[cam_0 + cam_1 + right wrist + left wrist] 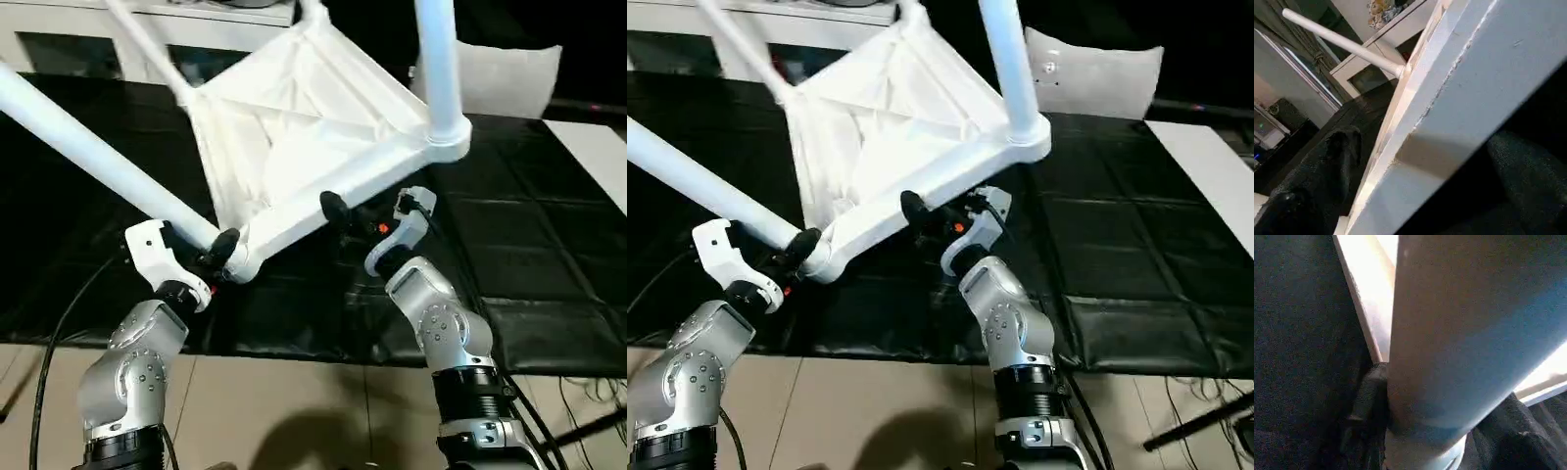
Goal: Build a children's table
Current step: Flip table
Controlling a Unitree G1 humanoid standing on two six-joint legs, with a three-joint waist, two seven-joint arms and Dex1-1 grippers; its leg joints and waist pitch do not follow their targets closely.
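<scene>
Left eye view: tilted tabletop (294, 127) fills upper centre; left gripper (217, 253) fingers clasp a leg (98, 157) at lower left, right gripper (338, 209) fingers are open at the tabletop's rim.
</scene>
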